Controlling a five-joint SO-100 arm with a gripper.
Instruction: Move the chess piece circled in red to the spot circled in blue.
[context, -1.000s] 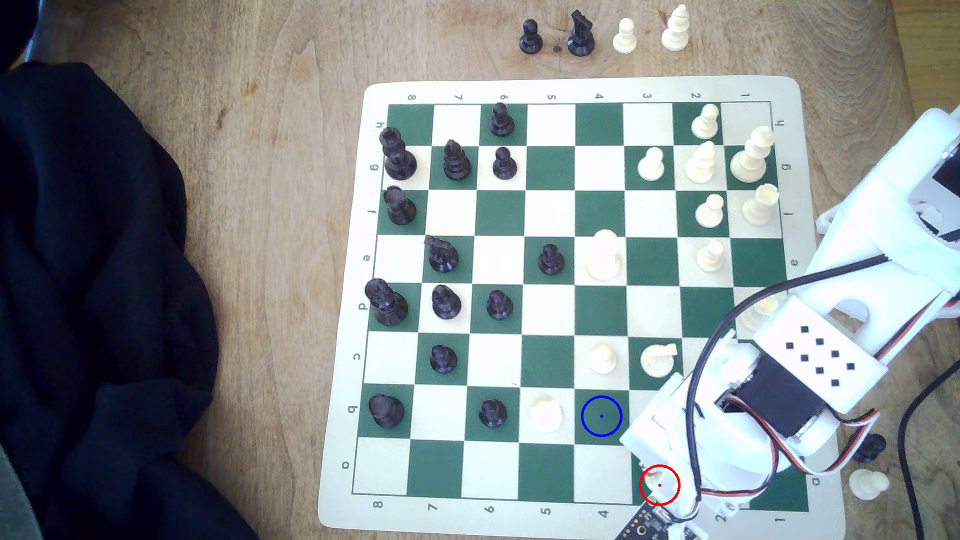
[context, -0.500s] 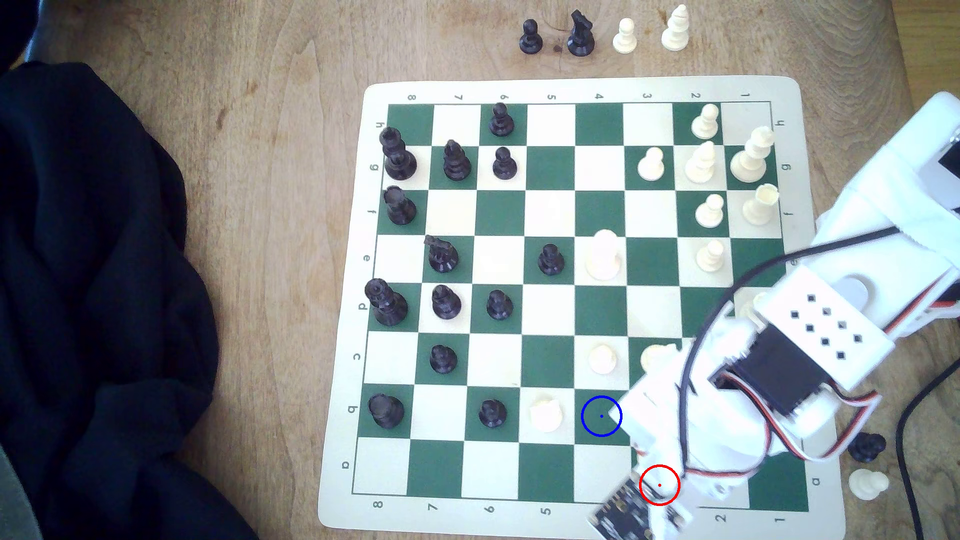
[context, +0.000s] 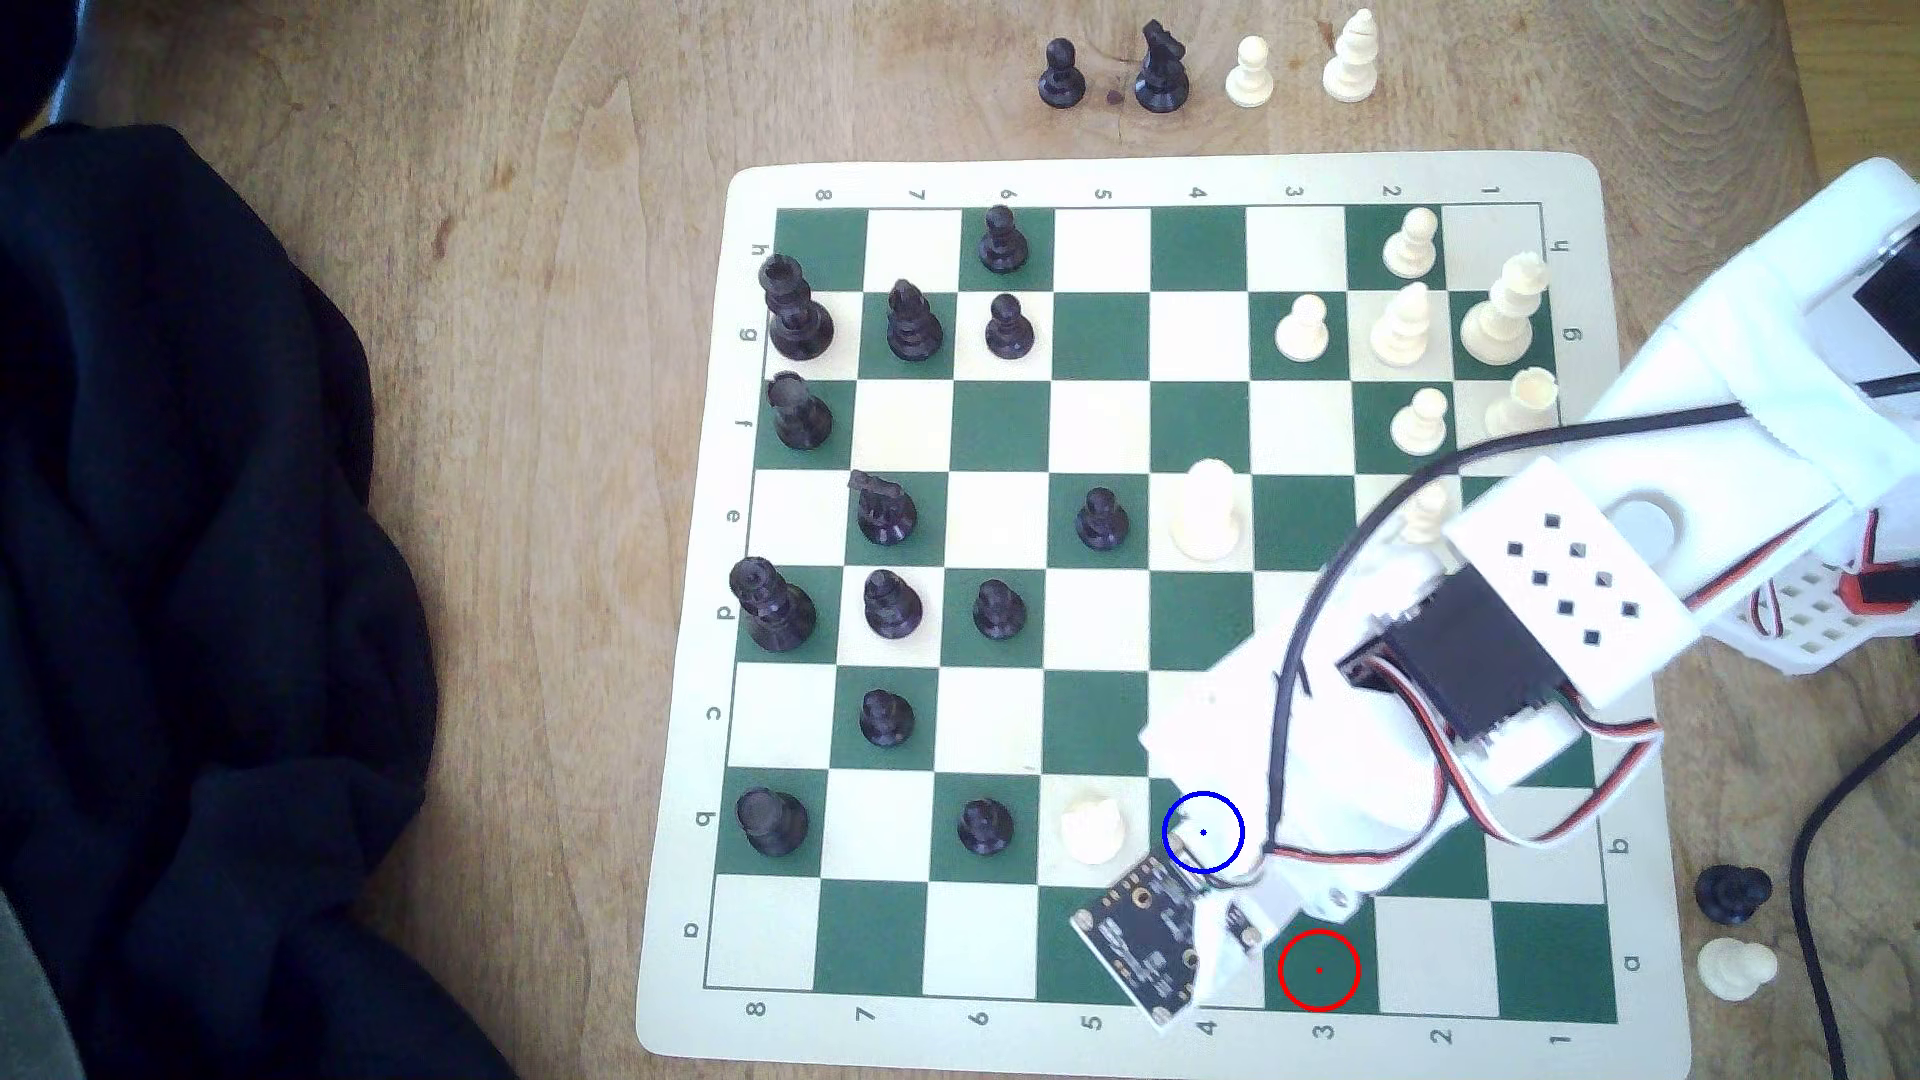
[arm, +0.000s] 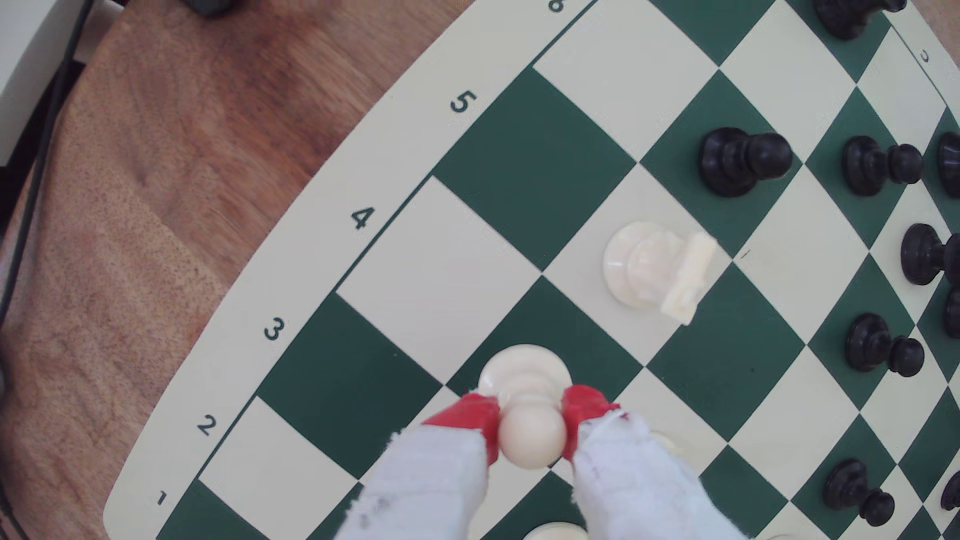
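Note:
In the wrist view my gripper is shut on the cream-white pawn, its red-tipped fingers pinching the neck under the ball head. The pawn stays upright with its base over a dark green square; I cannot tell if it touches the board. In the exterior view my white arm reaches across the board's lower right, and its end covers most of the blue-ringed square. The pawn is hidden under the arm there. The red-ringed green square lies bare.
A white knight stands one square to the exterior view's left of the blue ring, with a black pawn beyond it. Two loose pieces lie off the board's right edge. A black cloth covers the table's left.
The arm has swung up and to the exterior view's left, carrying the pawn off the red-ringed square to the blue-ringed one. The red ring now holds nothing.

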